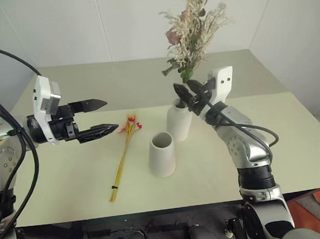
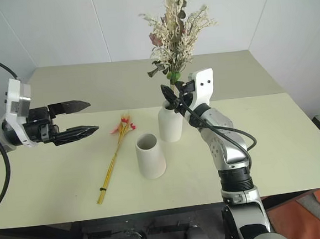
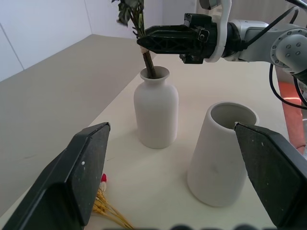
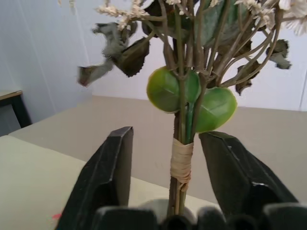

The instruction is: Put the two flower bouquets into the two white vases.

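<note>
Dried bouquet [image 1: 192, 25] stands in the bottle vase [image 1: 179, 121], between the right hand's [image 1: 190, 96] parted fingers.

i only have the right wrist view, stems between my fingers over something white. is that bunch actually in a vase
Observer: Yes, the dried bouquet stands upright with its stems down the neck of the bottle-shaped vase.
Operator: where's the other vase
Observer: The wide-mouthed vase stands empty, in front of the bottle-shaped one, nearer the robot.
Operator: and the second bunch
Observer: The yellow-stemmed bouquet lies flat on the table, to the left of the wide-mouthed vase.
Operator: left arm doing anything
Observer: The left gripper hangs open above the table, holding nothing, with its tips near the pink blooms.
</note>
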Robot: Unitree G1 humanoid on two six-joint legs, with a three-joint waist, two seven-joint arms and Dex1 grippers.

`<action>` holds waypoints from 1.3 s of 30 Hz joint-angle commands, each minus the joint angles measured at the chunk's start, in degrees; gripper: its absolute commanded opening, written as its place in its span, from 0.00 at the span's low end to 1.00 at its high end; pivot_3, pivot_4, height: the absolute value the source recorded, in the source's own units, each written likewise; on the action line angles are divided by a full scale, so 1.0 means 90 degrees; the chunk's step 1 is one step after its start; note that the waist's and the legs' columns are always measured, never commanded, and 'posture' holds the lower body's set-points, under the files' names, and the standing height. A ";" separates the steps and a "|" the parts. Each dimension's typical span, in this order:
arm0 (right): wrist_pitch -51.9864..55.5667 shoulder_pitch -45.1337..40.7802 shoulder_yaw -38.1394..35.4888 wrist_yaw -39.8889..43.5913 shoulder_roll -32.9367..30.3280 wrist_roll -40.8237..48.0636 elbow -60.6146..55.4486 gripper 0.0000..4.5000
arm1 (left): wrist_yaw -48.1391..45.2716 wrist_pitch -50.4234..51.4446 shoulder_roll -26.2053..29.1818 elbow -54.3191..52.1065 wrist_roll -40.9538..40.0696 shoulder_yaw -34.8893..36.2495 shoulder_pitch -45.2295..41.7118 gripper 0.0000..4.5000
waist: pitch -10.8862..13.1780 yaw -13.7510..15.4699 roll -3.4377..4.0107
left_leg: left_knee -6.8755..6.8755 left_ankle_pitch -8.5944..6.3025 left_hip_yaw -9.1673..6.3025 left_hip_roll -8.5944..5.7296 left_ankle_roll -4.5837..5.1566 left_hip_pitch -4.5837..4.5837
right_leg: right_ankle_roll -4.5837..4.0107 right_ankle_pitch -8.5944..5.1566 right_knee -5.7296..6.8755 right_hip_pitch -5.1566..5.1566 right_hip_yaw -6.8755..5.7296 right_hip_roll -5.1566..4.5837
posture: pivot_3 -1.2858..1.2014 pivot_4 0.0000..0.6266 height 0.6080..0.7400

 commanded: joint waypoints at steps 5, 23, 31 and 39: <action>-0.0036 0.0177 -0.0085 0.0048 -0.0145 0.0016 -0.0609 1.00 | 0.0090 -0.0066 0.0060 -0.0180 -0.0102 0.0228 -0.0060 1.00 | 0.0000 0.0005 0.0000 | 0.0000 0.0000 0.0000 0.0000 0.0000 0.0000 | 0.0000 0.0000 -0.0001 0.0000 0.0000 0.0000 | 0.52 0.24 1.00; 0.0632 -0.0172 -0.0315 0.0522 -0.0470 0.0491 0.0061 1.00 | 0.0155 -0.0089 0.0030 -0.0208 -0.0122 0.0199 -0.0017 1.00 | 0.0000 -0.0001 0.0000 | 0.0001 0.0000 0.0000 0.0000 0.0000 0.0002 | 0.0003 -0.0002 -0.0001 0.0002 0.0000 0.0000 | 0.52 0.24 1.00; 0.0746 -0.1576 -0.0662 0.1495 -0.0606 0.0953 0.2293 1.00 | 0.0102 -0.0067 0.0063 -0.0211 -0.0131 0.0187 -0.0066 1.00 | 0.0001 -0.0003 -0.0001 | -0.0002 0.0000 0.0000 0.0000 0.0000 0.0002 | 0.0000 0.0000 -0.0003 0.0003 0.0000 0.0001 | 0.52 0.24 1.00; 0.1262 -0.1892 -0.1078 0.2568 -0.0728 0.1810 0.2640 1.00 | 0.0082 -0.0036 0.0124 -0.0272 -0.0153 0.0277 0.0021 1.00 | 0.0001 0.0006 -0.0001 | -0.0001 0.0000 0.0000 0.0000 0.0000 0.0001 | 0.0000 0.0000 -0.0003 0.0003 -0.0001 0.0001 | 0.52 0.24 1.00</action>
